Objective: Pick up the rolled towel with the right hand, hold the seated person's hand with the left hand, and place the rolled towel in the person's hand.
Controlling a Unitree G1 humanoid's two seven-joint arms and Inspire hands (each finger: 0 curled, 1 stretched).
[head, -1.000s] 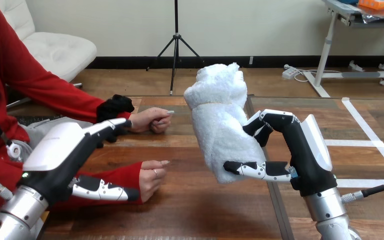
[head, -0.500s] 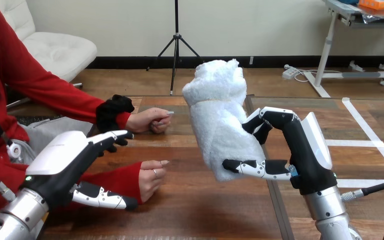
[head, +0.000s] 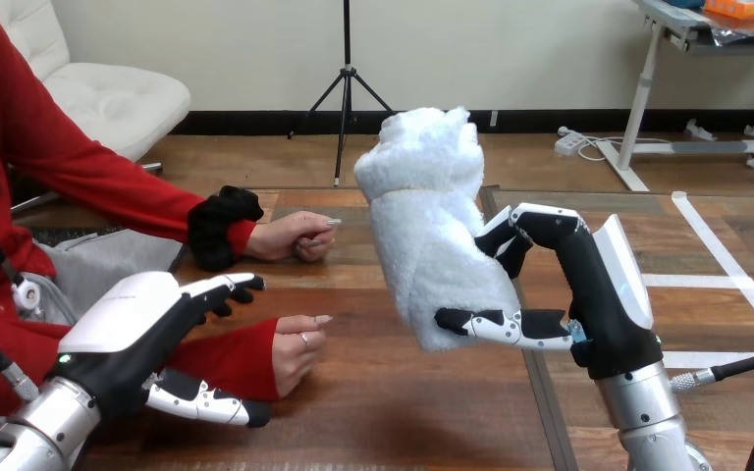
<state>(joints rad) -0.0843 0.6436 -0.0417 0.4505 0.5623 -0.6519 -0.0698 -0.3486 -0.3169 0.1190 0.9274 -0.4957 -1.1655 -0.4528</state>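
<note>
Tabletop (head: 422,412), wooden, runs across my whole lower view, with the person seated at its left side.

Rolled towel (head: 424,221), white, is the biggest thing above it. It is held up off the table, near the middle of my view. Its long axis is close to upright but tilted: the upper end leans toward the view's left and points up and away from me, and the lower end sits lower and to the right, down in the grip.

Right hand (head: 594,294) comes up from the bottom right and is clamped on the towel's lower half. The thumb lies across the near face just above the bottom end, and the fingers are curled round the right flank.

Left hand (head: 128,329) is low at the view's left, back shell up. Its fingers are straight and spread apart from the thumb, gripping nothing. The fingers reach out above the person's red sleeve (head: 226,358) and the thumb lies along the sleeve's near side. I cannot tell whether either one touches the cloth.

Person's nearer hand (head: 296,345) rests on the table just beyond my left hand's fingertips, loosely curled, well left of the towel.

Person's farther hand (head: 293,235) rests on the table behind it, loosely closed, apart from both my hands.
</note>
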